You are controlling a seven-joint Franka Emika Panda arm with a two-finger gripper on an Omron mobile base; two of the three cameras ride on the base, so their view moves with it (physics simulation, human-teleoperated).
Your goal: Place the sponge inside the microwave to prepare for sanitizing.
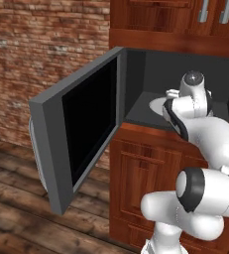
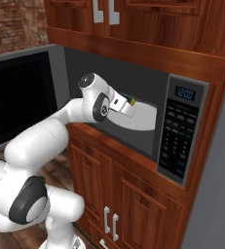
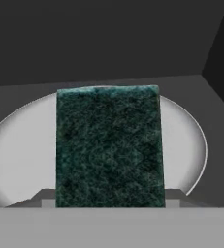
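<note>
Over the pale round turntable (image 3: 186,140), the gripper (image 3: 108,201) clasps a coarse dark-green rectangular sponge (image 3: 108,145).

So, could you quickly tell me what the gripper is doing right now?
Gripper: closed on the sponge, inside the microwave above the turntable.

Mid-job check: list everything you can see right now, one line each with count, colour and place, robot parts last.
Dark green rectangular sponge: one, between the gripper's fingers, over the turntable.
Pale round turntable: one, on the cavity floor.
Grey microwave: one, black keypad panel at right, set in the cabinets.
Microwave door: one, grey frame and black glass, swung open to the left.
Red-brown wooden cabinets: above and below the microwave.
Red brick wall: left.
Wooden plank floor: below.
White arm's gripper: one, inside the cavity, shut on the sponge.
</note>
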